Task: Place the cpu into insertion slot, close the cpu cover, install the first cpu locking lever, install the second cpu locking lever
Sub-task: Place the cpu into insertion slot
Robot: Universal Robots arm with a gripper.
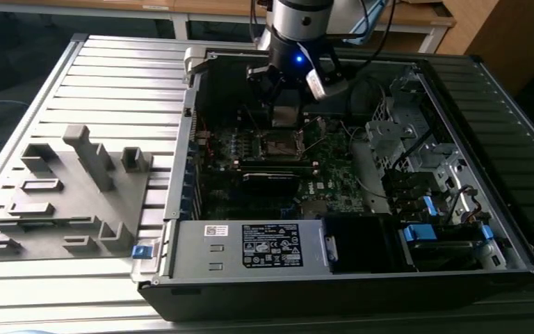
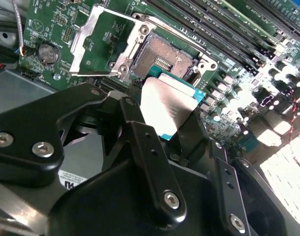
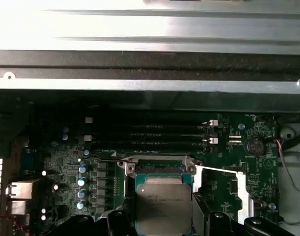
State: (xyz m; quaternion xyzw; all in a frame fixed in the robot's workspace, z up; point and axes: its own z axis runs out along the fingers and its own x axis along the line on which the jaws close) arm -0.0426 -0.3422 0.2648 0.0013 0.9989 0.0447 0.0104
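Note:
My gripper (image 1: 286, 111) is shut on the cpu (image 2: 165, 101), a flat square chip with a silvery top and a blue-green edge. The black fingers (image 2: 136, 129) pinch its two sides. The chip hangs tilted just above the motherboard, beside the insertion slot (image 2: 162, 56), whose dark square is bare. In the first wrist view the cpu (image 3: 164, 206) lies over the near part of the insertion slot (image 3: 159, 166). The cpu cover (image 2: 106, 40) is swung open and lies flat next to the socket, as the silver frame (image 3: 238, 189) in the first wrist view shows.
Long black memory slots (image 3: 150, 135) run just beyond the socket. The computer case's metal wall (image 3: 150, 83) rises behind them. A power supply (image 1: 248, 247) and drive cage (image 1: 420, 156) crowd the case. A grey fixture block (image 1: 63, 195) sits on the table at the exterior view's left.

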